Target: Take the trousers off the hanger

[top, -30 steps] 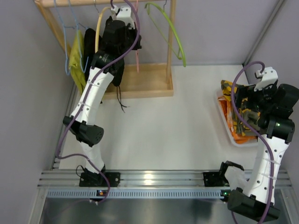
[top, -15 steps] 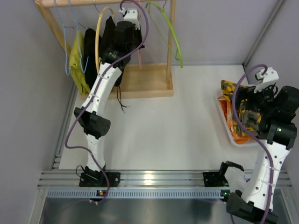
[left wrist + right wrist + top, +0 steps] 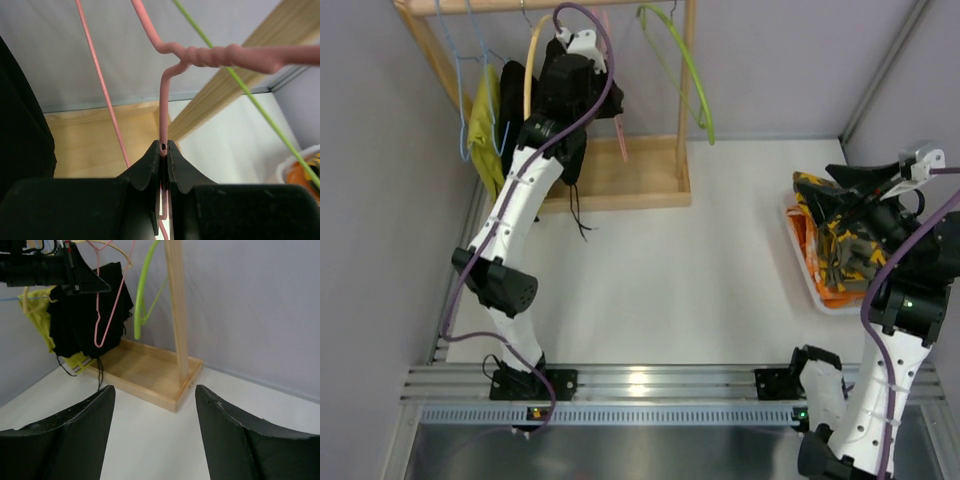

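The pale-pink wire hanger (image 3: 619, 138) hangs bare at the wooden rack. My left gripper (image 3: 608, 100) is shut on its wire just below the twisted neck, as the left wrist view shows (image 3: 163, 146). The hanger (image 3: 107, 315) also shows in the right wrist view, held by the left gripper (image 3: 102, 286). The camouflage trousers (image 3: 840, 250) lie crumpled in the white tray (image 3: 798, 252) at the right. My right gripper (image 3: 865, 180) is open and empty, raised over the tray and pointing left toward the rack; its own view (image 3: 154, 388) shows only table and rack between the jaws.
The wooden rack with its tray base (image 3: 630, 180) stands at the back left. On it hang a lime-green hanger (image 3: 692, 90), a yellow hanger (image 3: 529, 80), a black garment (image 3: 510, 110) and a yellow-green garment (image 3: 485, 130). Grey walls stand close behind and at both sides.
My left arm swung right and then back left along the rack with the pink hanger in its jaws. My right gripper lifted off the trousers and turned toward the rack.
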`<state>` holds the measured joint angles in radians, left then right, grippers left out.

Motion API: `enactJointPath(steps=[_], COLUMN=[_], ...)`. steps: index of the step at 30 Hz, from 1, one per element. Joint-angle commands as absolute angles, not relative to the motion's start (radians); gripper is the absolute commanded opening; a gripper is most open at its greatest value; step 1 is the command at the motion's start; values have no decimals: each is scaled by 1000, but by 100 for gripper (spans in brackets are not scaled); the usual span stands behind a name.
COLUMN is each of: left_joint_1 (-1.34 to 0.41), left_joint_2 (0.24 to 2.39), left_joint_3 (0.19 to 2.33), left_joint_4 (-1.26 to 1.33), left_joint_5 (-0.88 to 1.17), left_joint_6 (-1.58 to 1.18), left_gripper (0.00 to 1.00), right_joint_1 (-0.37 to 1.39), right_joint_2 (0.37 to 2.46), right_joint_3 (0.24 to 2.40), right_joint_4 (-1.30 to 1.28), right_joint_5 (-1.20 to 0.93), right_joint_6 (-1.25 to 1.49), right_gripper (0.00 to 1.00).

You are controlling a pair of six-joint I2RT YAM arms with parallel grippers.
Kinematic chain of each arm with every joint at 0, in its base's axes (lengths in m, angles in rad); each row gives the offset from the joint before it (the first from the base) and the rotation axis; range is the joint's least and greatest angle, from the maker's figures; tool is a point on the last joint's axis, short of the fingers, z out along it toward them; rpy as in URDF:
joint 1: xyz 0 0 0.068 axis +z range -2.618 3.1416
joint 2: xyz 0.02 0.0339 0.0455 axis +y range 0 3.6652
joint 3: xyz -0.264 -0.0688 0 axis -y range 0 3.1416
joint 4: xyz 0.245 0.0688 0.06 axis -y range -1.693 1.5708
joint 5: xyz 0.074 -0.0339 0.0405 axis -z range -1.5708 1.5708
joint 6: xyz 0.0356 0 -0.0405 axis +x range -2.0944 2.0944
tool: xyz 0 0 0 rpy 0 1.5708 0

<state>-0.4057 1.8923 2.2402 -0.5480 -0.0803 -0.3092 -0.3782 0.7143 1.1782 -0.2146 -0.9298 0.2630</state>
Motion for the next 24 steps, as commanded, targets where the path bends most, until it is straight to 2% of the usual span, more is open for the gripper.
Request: enactJointPath(steps=[1,3,4,10,19,24], left_joint_1=[-431,-437,-439,-443,-443,-442], left_joint_2=[1712,1665,1651,1577,1522,1519], left_joint_3=[2178,2129,2117,2063,1980,1951], left_joint_4=[-479,-476,-479,-476,-476,-476], left_joint_5=[-72,-72,-72,-38,-5,34], left_joint_6=[-391,-408,-417,-471,-541,-560], left_gripper=[0,0,0,0,0,0], right_joint_1=[-259,-120,47,462,791,864], right_joint_2=[782,831,877,1097,1365,1465], right_joint_3=[1198,1283,1302,1474,1634,1675], right_joint_4=[4,-104,-136,-147,-109,-127], right_joint_5=[-835,-717,-606,-350,-25,37], right_joint_6=[447,289,247,66,52,132], right_gripper=[66,63,62,61,60,62])
